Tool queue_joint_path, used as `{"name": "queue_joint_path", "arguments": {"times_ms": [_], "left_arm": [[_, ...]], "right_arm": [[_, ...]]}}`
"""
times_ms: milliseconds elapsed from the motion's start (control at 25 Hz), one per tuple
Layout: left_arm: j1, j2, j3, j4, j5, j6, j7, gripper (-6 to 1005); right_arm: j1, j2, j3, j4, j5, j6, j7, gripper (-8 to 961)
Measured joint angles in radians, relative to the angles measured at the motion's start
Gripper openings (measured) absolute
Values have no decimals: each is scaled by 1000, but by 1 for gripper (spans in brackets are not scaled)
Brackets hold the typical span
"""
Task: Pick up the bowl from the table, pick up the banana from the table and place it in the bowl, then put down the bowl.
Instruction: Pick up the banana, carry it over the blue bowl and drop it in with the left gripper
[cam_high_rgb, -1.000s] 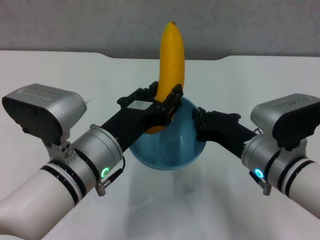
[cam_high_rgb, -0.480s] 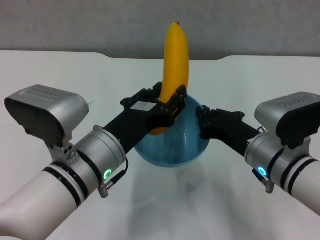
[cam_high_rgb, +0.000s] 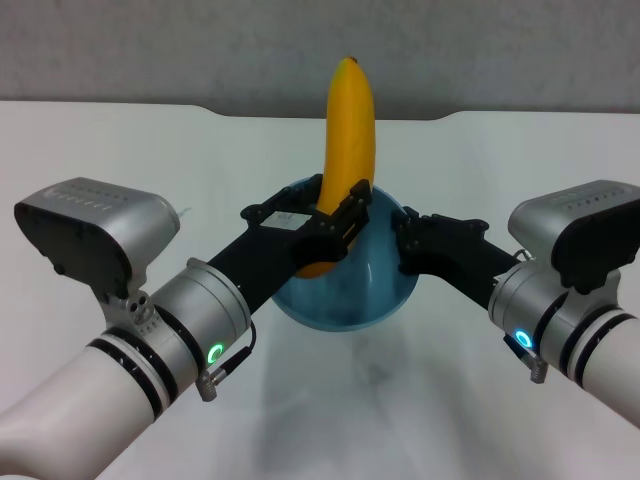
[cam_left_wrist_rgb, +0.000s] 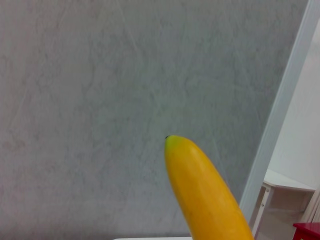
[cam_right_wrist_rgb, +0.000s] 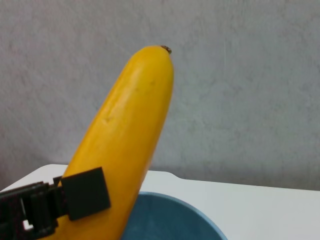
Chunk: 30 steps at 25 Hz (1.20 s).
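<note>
My left gripper (cam_high_rgb: 335, 215) is shut on the yellow banana (cam_high_rgb: 345, 150) and holds it upright, its lower end inside the light-blue bowl (cam_high_rgb: 350, 295). My right gripper (cam_high_rgb: 408, 240) is shut on the bowl's right rim and holds it above the white table (cam_high_rgb: 520, 170). The banana's dark tip points up; it also shows in the left wrist view (cam_left_wrist_rgb: 205, 195) and the right wrist view (cam_right_wrist_rgb: 127, 140), where the left gripper's black finger (cam_right_wrist_rgb: 82, 195) presses its side and the bowl's rim (cam_right_wrist_rgb: 170, 215) lies below.
The table's far edge has a shallow notch (cam_high_rgb: 330, 115) behind the banana. A grey wall (cam_high_rgb: 150, 50) stands beyond. A white shelf with a red object (cam_left_wrist_rgb: 307, 230) shows far off in the left wrist view.
The banana has come down a little and shifted slightly right. The bowl has stayed almost in place with the right gripper.
</note>
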Motion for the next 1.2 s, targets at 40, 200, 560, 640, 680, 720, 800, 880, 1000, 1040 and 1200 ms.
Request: {"name": "queue_joint_path", "arguments": {"times_ms": [40, 200, 560, 640, 680, 720, 800, 880, 1000, 1040, 1200], "left_arm": [[0, 0, 0, 0, 0, 0, -1, 512], [0, -1, 0, 5, 0, 1, -1, 511], [-12, -2, 2, 28, 0, -2, -1, 553], [-12, -2, 2, 28, 0, -2, -1, 562], [-13, -1, 3, 28, 0, -3, -1, 567], [-13, -1, 3, 28, 0, -3, -1, 572], [-13, 0, 4, 29, 0, -3, -1, 581], [-15, 0, 8, 30, 0, -3, -2, 590], [-19, 1, 13, 30, 3, -3, -4, 604], [-19, 2, 13, 30, 4, -3, -4, 609], [-20, 4, 13, 30, 8, -3, -7, 650]], "right_arm": [[0, 0, 0, 0, 0, 0, 0, 88], [-2, 0, 15, -2, -1, 0, -1, 89], [-7, 0, 25, -3, -10, 0, -1, 92], [-7, 0, 25, -3, -10, 0, -1, 92], [-8, 0, 25, -3, -10, 0, -1, 93], [-8, 0, 25, -3, -10, 0, -1, 93], [-8, 0, 25, -3, -10, 0, -1, 93], [-8, 0, 25, -3, -10, 0, -1, 94], [-8, 0, 25, -2, -10, 0, -1, 95], [-8, 0, 24, -1, -10, 0, -1, 95], [-8, 0, 24, 1, -10, 0, -1, 96]]}}
